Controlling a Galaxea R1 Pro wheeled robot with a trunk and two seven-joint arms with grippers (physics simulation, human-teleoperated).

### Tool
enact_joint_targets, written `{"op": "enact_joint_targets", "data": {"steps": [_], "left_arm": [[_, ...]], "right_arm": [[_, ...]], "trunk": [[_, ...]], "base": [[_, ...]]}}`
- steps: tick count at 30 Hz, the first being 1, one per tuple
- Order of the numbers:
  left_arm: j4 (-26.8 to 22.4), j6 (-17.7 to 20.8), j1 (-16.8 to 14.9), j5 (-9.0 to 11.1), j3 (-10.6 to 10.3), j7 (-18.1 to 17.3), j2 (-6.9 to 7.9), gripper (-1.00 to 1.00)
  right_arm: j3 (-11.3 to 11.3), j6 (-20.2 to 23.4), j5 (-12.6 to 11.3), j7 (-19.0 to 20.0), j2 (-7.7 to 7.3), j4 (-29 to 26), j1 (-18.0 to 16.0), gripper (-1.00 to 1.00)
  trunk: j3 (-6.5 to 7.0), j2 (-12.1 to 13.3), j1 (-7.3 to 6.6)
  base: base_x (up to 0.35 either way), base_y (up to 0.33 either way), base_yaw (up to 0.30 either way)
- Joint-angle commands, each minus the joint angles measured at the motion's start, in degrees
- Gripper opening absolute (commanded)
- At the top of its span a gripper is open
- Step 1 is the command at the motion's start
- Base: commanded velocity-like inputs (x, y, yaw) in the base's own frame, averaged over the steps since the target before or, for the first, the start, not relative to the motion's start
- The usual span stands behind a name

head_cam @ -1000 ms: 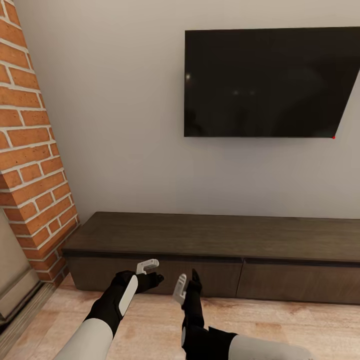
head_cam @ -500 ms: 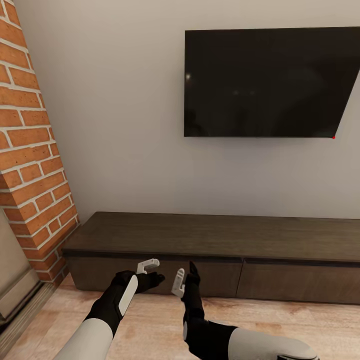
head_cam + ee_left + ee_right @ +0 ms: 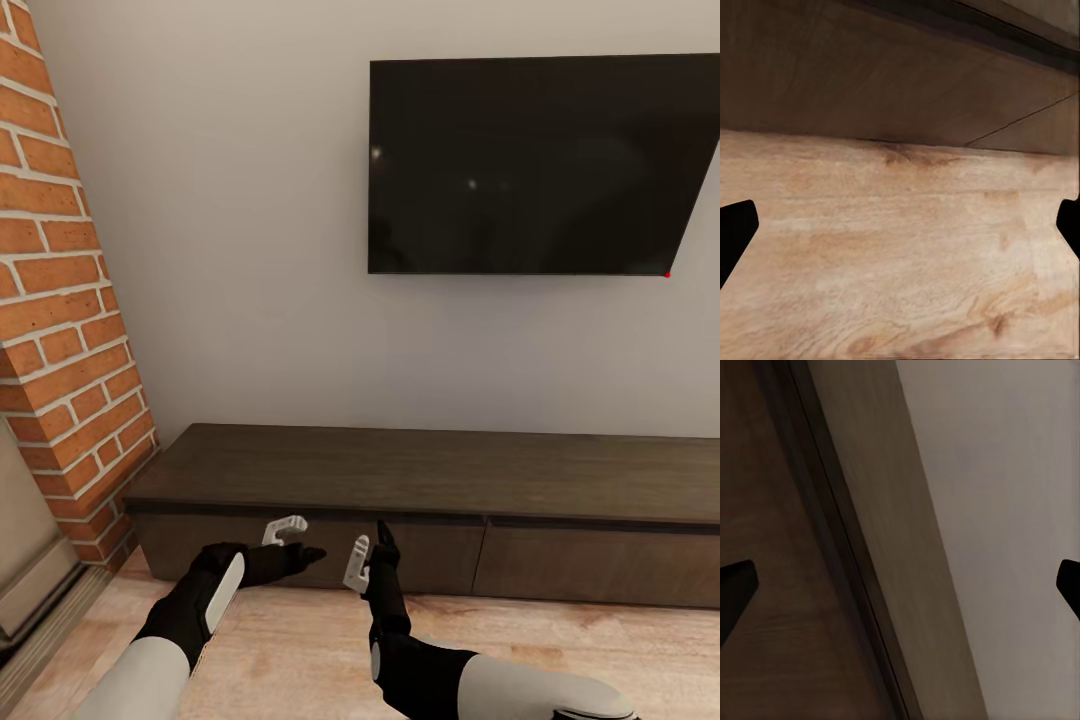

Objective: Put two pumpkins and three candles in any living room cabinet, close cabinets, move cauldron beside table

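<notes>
The grey wall (image 3: pixel 250 200), TV (image 3: pixel 530 165) and closed cabinet (image 3: pixel 420 470) are unchanged. The left gripper (image 3: pixel 288 538) has drawn leftward; the right gripper (image 3: pixel 368 555) holds position. Both pairs of fingers spread wide, empty.

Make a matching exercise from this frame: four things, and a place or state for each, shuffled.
Things:
1. TV
2. cabinet
3. brick chimney
4. left gripper

Descriptions:
A. open, empty, in front of a drawer front
B. mounted on the grey wall
C. low against the wall, drawers shut
D. rising at the head view's left edge

Pairs: 1-B, 2-C, 3-D, 4-A
</notes>
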Motion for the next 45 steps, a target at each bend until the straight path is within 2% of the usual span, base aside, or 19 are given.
{"op": "enact_joint_targets", "data": {"steps": [1, 2, 3, 7, 10, 17, 25, 45], "left_arm": [[0.27, 0.43, -0.02, 0.14, -0.66, -4.59, 1.28, 1.0], [0.37, 0.42, -0.02, 0.12, -1.19, -6.95, 1.89, 1.0], [0.56, 0.35, -0.01, 0.09, -2.34, -11.77, 2.95, 1.0], [1.15, 0.25, -0.01, -0.24, -4.67, -20.86, 4.6, 1.0], [1.82, 0.16, 0.0, -0.81, -5.42, -23.85, 5.42, 1.0], [2.31, 0.11, 0.0, -1.28, -5.92, -25.76, 6.79, 1.0], [2.37, 0.11, 0.0, -1.31, -6.02, -26.08, 7.76, 1.0], [2.38, 0.11, 0.0, -1.2, -6.07, -26.08, 7.94, 1.0]], "right_arm": [[0.49, -0.06, -0.5, -0.35, 0.0, 0.03, -0.1, 1.0], [0.49, -0.26, -0.5, -0.35, 0.0, 0.07, -0.12, 1.0], [0.49, -0.58, -0.51, -0.35, 0.0, 0.11, -0.12, 1.0], [0.53, -0.91, -0.53, -0.35, 0.0, 0.15, -0.1, 1.0], [0.56, -1.03, -0.54, -0.35, 0.0, 0.2, -0.11, 1.0], [0.49, -1.13, -0.57, -0.35, 0.0, 0.27, -0.11, 1.0], [0.38, -1.15, -0.61, -0.32, 0.0, 0.38, -0.1, 1.0], [0.44, -1.37, -0.91, -0.43, 0.0, 0.4, -0.09, 1.0]], "trunk": [[-0.06, -0.03, -0.01], [-0.06, -0.03, -0.01], [-0.06, -0.03, -0.01], [-0.06, -0.03, -0.01], [-0.06, -0.03, -0.01], [-0.06, -0.03, -0.01], [-0.06, -0.03, -0.01], [-3.65, -8.05, 4.38]], "base": [[0.0, 0.0, 0.0], [0.0, 0.0, 0.0], [0.0, 0.0, 0.0], [0.0, 0.0, 0.0], [0.0, 0.0, 0.0], [0.0, 0.0, 0.0], [0.0, 0.0, 0.0], [0.0, 0.0, 0.0]]}}
